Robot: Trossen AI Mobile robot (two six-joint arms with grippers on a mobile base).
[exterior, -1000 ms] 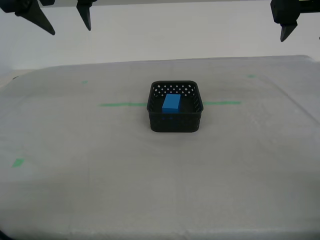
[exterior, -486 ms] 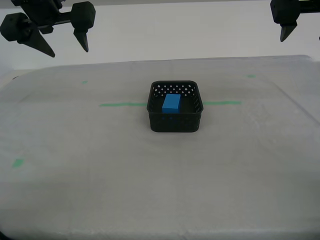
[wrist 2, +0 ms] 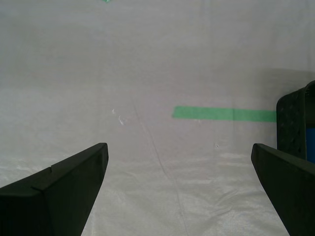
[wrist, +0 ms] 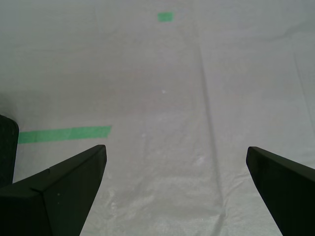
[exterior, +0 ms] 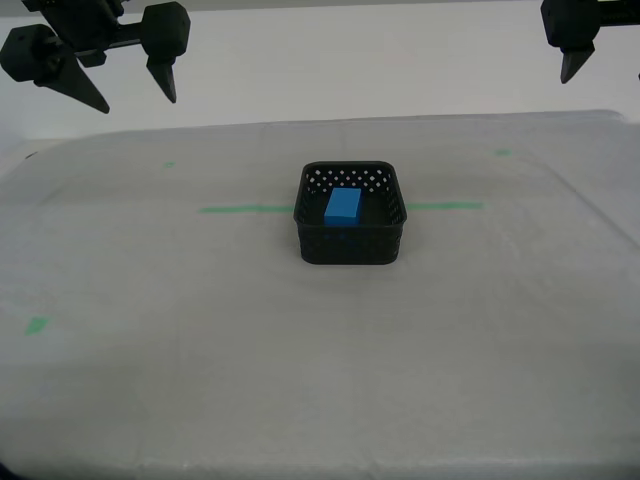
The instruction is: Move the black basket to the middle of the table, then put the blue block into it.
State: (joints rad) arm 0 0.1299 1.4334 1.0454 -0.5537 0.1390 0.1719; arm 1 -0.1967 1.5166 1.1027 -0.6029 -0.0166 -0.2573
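Note:
The black basket [exterior: 350,215] stands on the table [exterior: 200,330] near its middle, across a green tape line. The blue block [exterior: 343,205] lies inside it, on the floor. My second gripper [exterior: 138,100] hangs open high at the exterior view's upper left, far from the basket. Between its spread fingers [wrist 2: 178,147] is bare cloth, with the basket's wall [wrist 2: 295,123] and a sliver of the blue block [wrist 2: 311,142] at the frame edge. My first gripper [wrist: 174,147] is open too, over bare cloth. One of its fingers [exterior: 571,62] shows at the exterior view's upper right.
Green tape strips [exterior: 245,209] run out from both sides of the basket. Small green marks sit at the far right [exterior: 502,152], far left [exterior: 169,164] and near left [exterior: 37,324] of the exterior view. A white wall stands behind the table.
My second gripper came down from the exterior view's top edge into fuller view a second ago, then held still. Basket, block and first gripper have not moved.

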